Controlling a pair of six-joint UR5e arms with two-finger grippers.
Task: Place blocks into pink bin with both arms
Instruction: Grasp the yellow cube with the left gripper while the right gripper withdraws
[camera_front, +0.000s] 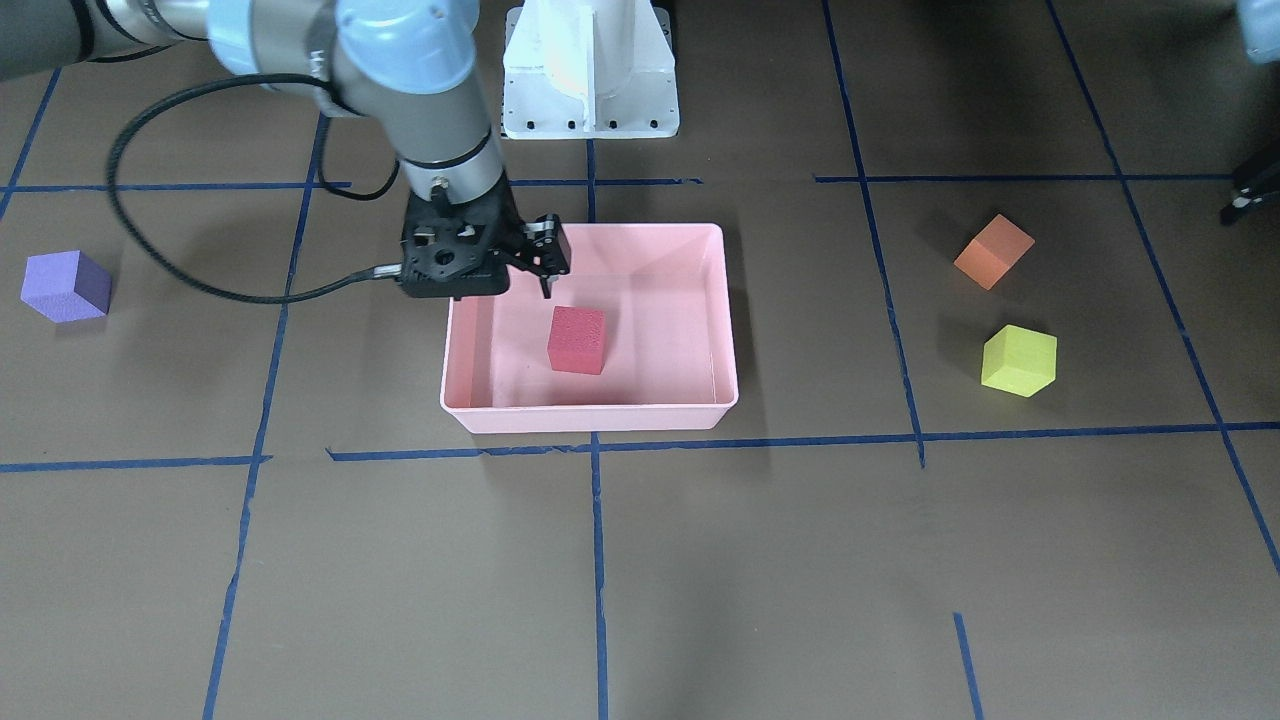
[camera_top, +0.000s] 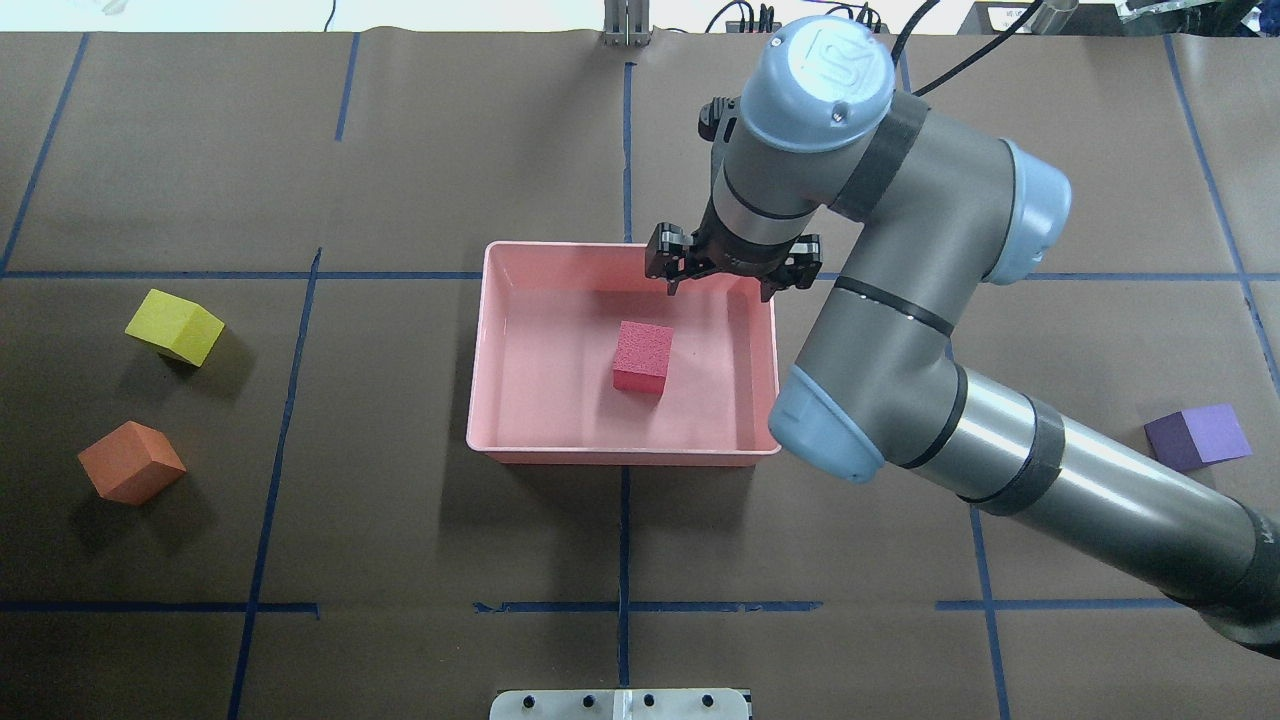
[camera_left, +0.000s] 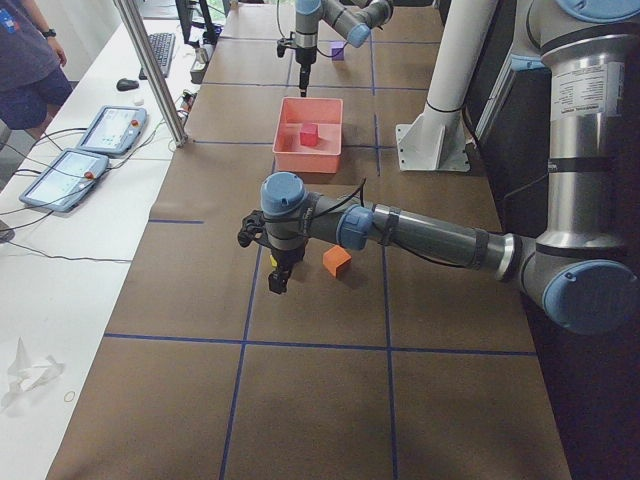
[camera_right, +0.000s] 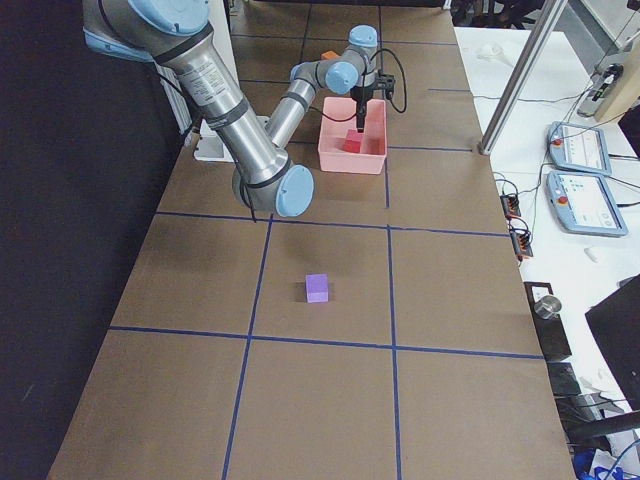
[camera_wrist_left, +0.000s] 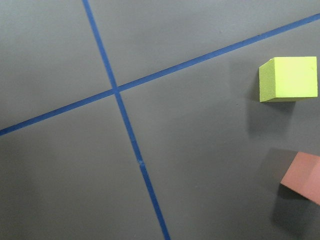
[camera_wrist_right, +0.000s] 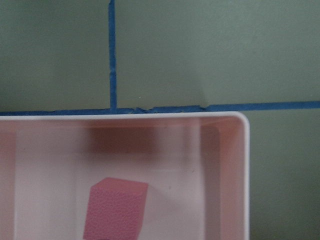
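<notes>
Right claw (camera_top: 722, 290), fingers spread and empty, hangs over the pink bin (camera_top: 485, 350) (red block (camera_top: 641, 356) inside); the purple block (camera_top: 1197, 437) lies toward 4 o'clock overhead, nearer this arm. Left claw (camera_left: 278, 280): open and empty.

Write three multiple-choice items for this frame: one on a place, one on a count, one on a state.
1. Where is the red block?
A. on a tape line
B. inside the pink bin
C. on top of another block

2. How many blocks lie on the table outside the bin?
A. one
B. two
C. three

3. The right gripper is:
A. open and empty
B. shut on a block
C. out of every view

Answers:
1. B, as it stands on the bin's floor.
2. C, as the purple block, the orange block and the yellow-green block all sit on the table.
3. A, as its fingers are spread above the bin with nothing between them.
</notes>
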